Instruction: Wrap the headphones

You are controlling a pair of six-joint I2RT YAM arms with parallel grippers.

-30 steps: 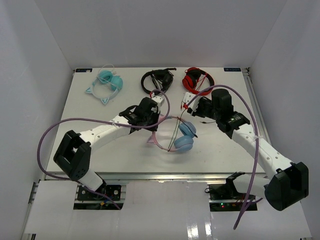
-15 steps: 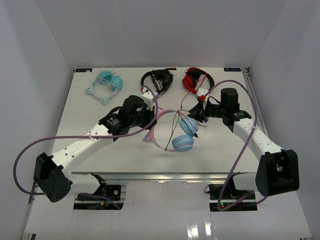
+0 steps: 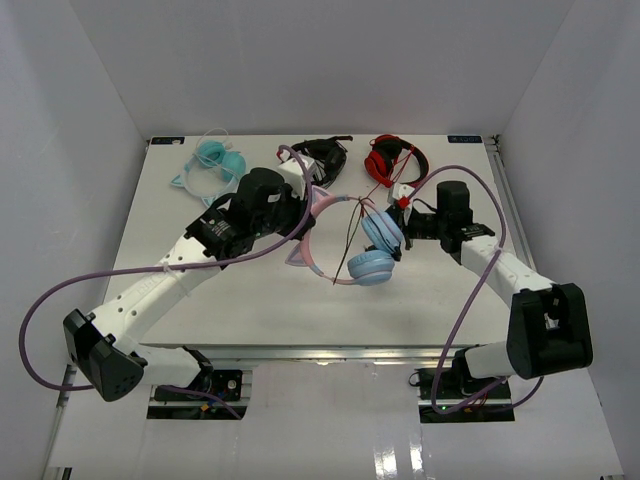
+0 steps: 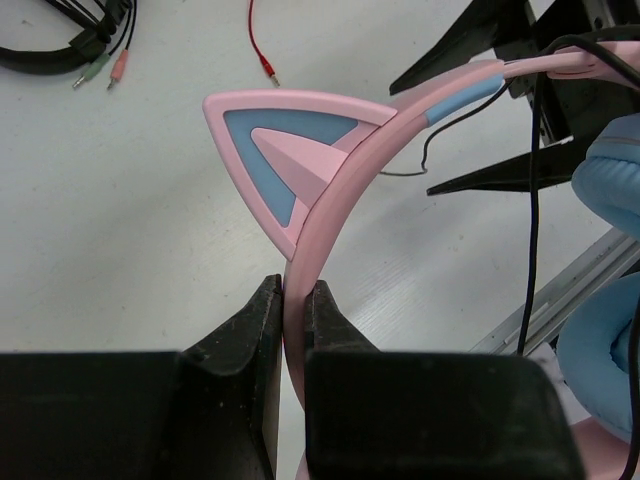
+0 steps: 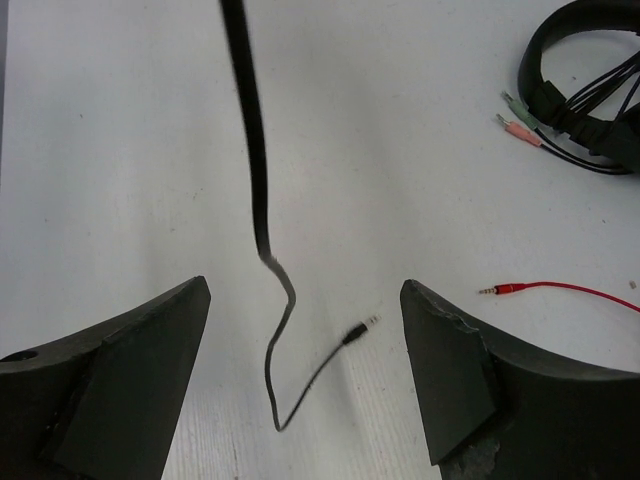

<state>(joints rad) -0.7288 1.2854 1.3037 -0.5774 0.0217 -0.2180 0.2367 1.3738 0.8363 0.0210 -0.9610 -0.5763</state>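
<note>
The headphones (image 3: 372, 252) have a pink cat-ear headband (image 4: 340, 190) and light blue earcups (image 4: 612, 190). They hang in the air above mid-table, a little right of centre. My left gripper (image 4: 292, 300) is shut on the pink band just below the cat ear, and in the top view this gripper (image 3: 303, 215) is at the band's left side. The thin black cable (image 5: 255, 160) dangles loose between the fingers of my right gripper (image 5: 305, 285), which stands wide open. The cable's plug (image 5: 358, 332) lies on the table. In the top view the right gripper (image 3: 404, 222) is beside the upper earcup.
Teal cat-ear headphones (image 3: 212, 165) lie at the back left. Black headphones (image 3: 318, 155) lie at back centre and red headphones (image 3: 393, 157) at back right. A red plug and lead (image 5: 510, 289) lie to the right of my right fingers. The enclosure's white walls stand on three sides.
My right gripper has opened and let go of the black cable. My left arm has lifted the headphones higher above the table.
</note>
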